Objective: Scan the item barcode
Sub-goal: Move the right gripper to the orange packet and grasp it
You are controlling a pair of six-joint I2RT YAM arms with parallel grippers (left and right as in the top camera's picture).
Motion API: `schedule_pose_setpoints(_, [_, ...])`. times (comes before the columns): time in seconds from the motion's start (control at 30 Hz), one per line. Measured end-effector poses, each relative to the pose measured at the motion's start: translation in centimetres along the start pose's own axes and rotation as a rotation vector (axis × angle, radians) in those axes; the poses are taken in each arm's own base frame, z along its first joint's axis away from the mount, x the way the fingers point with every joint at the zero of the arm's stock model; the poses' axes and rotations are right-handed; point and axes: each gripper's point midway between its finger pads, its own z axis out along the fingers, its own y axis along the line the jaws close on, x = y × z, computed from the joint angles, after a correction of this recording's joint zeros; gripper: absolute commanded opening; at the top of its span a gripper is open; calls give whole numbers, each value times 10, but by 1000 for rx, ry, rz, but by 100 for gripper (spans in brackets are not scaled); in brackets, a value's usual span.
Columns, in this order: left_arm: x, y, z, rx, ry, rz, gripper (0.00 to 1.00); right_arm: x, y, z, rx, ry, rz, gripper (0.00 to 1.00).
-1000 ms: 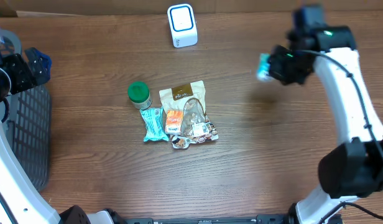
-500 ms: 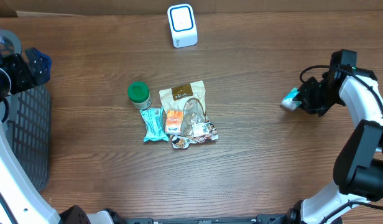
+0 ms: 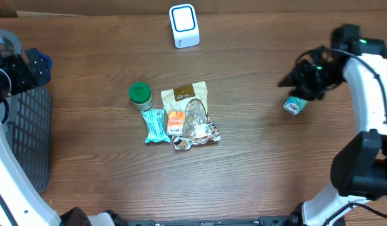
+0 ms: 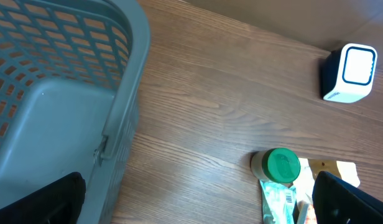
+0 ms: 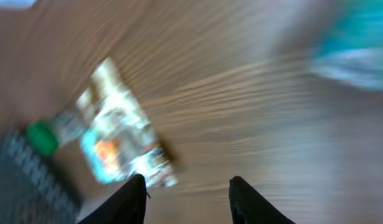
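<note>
Right wrist view motion-blurred. Right claw (image 5: 187, 200) part open, nothing between fingers. Teal item (image 3: 294, 105) on table (image 3: 256, 163), right of frame, just below claw; barcode unreadable. Scanner (image 3: 183, 25) top centre, well apart. Left claw (image 4: 194, 202) wide, empty, fingertips cut by bottom edge, beside basket (image 4: 61, 93).

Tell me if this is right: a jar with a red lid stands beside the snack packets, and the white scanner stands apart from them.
Not quite. The jar has a green lid, not red; the overhead view shows it. It does stand beside the snack packets, and the white scanner stands apart from them.
</note>
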Motion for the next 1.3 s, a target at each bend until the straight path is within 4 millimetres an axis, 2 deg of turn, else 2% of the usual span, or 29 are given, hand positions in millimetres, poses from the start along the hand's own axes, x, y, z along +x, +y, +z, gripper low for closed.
schedule_pose_setpoints(0.17, [0, 0, 0, 0, 0, 0, 100, 35, 75, 36, -98, 76, -216, 44])
schedule_pose_setpoints(0.27, [0, 0, 0, 0, 0, 0, 100, 63, 112, 63, -107, 110, -321, 44])
schedule_pose_setpoints(0.4, [0, 0, 0, 0, 0, 0, 99, 101, 136, 96, -41, 134, -380, 38])
schedule_pose_setpoints(0.57, [0, 0, 0, 0, 0, 0, 100, 138, 162, 138, 21, 77, -404, 38])
schedule_pose_setpoints(0.67, [0, 0, 0, 0, 2, 0, 99, 155, 162, 160, 55, 47, -379, 39])
schedule_pose_setpoints(0.8, [0, 0, 0, 0, 2, 0, 100, 174, 150, 182, 115, 24, -344, 42])
schedule_pose_setpoints(1.07, [0, 0, 0, 0, 1, 0, 99, 169, 136, 205, 113, -38, -285, 45])
schedule_pose_setpoints(1.3, [0, 0, 0, 0, 1, 0, 99, 165, 135, 220, 55, -69, -280, 46])
